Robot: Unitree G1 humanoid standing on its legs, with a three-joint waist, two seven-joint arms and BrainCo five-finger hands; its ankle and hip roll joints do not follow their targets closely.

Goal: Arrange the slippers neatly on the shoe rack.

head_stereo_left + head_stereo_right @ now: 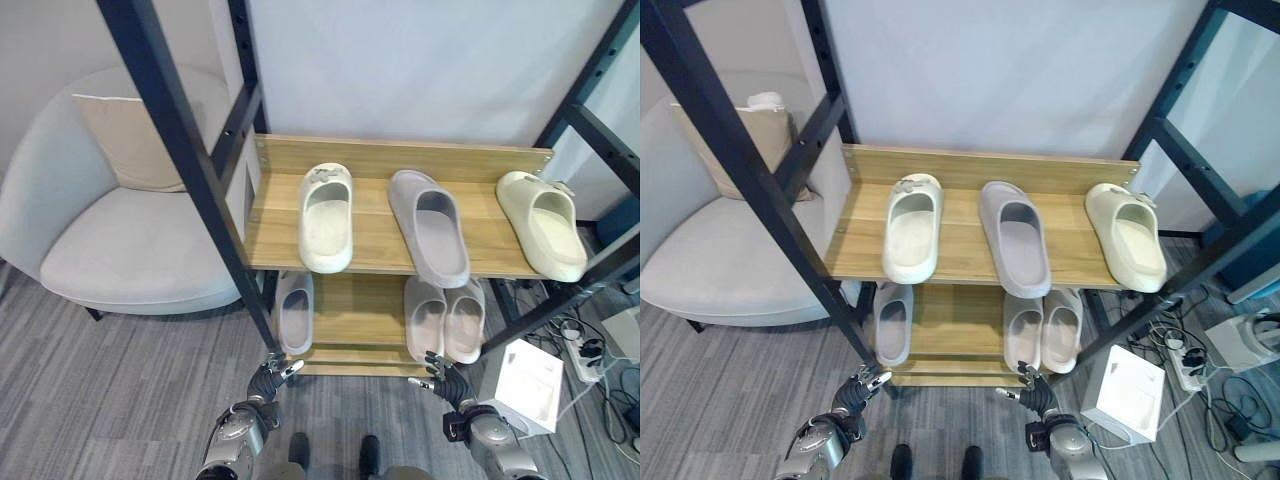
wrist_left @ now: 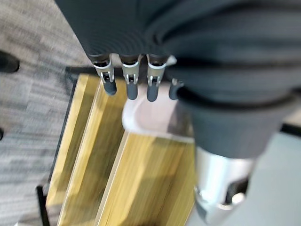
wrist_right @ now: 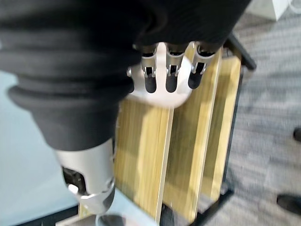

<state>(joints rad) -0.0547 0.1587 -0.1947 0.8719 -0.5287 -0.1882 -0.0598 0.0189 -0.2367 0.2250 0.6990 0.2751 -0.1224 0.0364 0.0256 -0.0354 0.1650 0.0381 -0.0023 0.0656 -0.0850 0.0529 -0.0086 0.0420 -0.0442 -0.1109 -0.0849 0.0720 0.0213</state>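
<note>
The wooden shoe rack (image 1: 380, 160) carries three slippers on its upper shelf: a cream one (image 1: 326, 217) at left, a grey one (image 1: 430, 225) in the middle and a cream one (image 1: 543, 222) angled at right. On the lower shelf a single grey slipper (image 1: 294, 312) lies at left and a pale pink pair (image 1: 445, 318) at right. My left hand (image 1: 268, 382) hovers open just in front of the single grey slipper (image 2: 150, 117). My right hand (image 1: 450, 385) hovers open in front of the pink pair (image 3: 160, 96). Neither hand holds anything.
Black metal posts (image 1: 190, 160) frame the rack and cross in front of it. A white armchair (image 1: 130, 250) with a beige cushion (image 1: 125, 140) stands at left. At right on the grey carpet sit a white box (image 1: 528, 385) and a power strip (image 1: 580, 355) with cables.
</note>
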